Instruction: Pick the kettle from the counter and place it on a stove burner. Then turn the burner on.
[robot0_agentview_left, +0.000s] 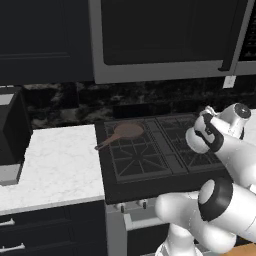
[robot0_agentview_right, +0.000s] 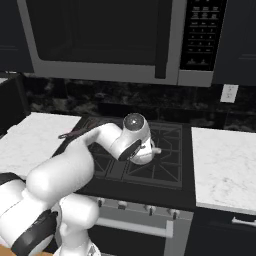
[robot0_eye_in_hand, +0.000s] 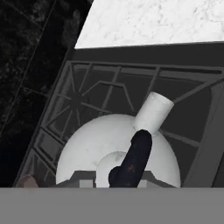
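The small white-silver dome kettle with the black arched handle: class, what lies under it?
Under the white-silver dome kettle lies a black cast-iron grid grate of the cooktop. The patch directly beneath is covered by the kettle's body, so whether its base touches the grate cannot be told.

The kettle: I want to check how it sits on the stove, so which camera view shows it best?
The hand view: the kettle, with its spout and black handle, sits close up over a stove burner. In both base views the arm blocks part of it; the right base view may show a bit of its spout.
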